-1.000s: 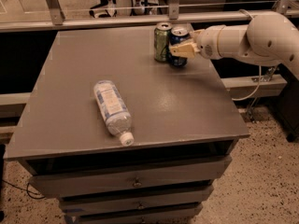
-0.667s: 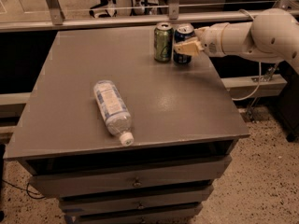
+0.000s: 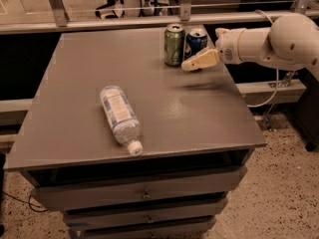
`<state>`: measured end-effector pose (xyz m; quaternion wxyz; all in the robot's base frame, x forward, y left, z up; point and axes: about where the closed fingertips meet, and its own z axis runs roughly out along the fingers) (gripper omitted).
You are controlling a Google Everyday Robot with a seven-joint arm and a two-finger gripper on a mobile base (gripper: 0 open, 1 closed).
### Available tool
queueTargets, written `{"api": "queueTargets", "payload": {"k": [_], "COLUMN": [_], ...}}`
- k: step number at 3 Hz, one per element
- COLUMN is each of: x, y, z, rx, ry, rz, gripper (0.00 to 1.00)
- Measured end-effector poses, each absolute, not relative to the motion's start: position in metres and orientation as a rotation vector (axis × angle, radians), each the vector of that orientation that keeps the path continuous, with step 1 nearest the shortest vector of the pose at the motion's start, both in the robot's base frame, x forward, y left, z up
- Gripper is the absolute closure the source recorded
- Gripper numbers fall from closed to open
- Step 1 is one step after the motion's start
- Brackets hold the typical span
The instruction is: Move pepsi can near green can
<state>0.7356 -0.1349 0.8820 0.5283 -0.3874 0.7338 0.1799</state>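
The dark blue pepsi can (image 3: 196, 38) stands upright at the table's far edge, right beside the olive-green can (image 3: 174, 45) and nearly touching it. My gripper (image 3: 193, 57) reaches in from the right at the pepsi can. Its near finger (image 3: 200, 61) is in front of the can's lower part and appears to stand clear of it. The far finger is hidden behind the can. The gripper looks open, and the can rests on the table.
A clear plastic bottle (image 3: 119, 117) lies on its side at the front left of the grey table (image 3: 199, 113). A metal rail (image 3: 99, 21) runs behind the table's far edge. Drawers sit below the top.
The pepsi can moved slightly right, away from the green can. The near finger has dropped away from the can toward the camera, letting the can go.
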Motion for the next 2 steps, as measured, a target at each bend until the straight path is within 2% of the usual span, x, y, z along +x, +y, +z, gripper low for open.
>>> {"api": "queueTargets", "payload": {"k": [2], "x": [0.684], "y": [-0.177], "z": [0.925], "rx": [-0.902], "ry": [1.713], "rz": [0.416], "gripper": [0.0]}}
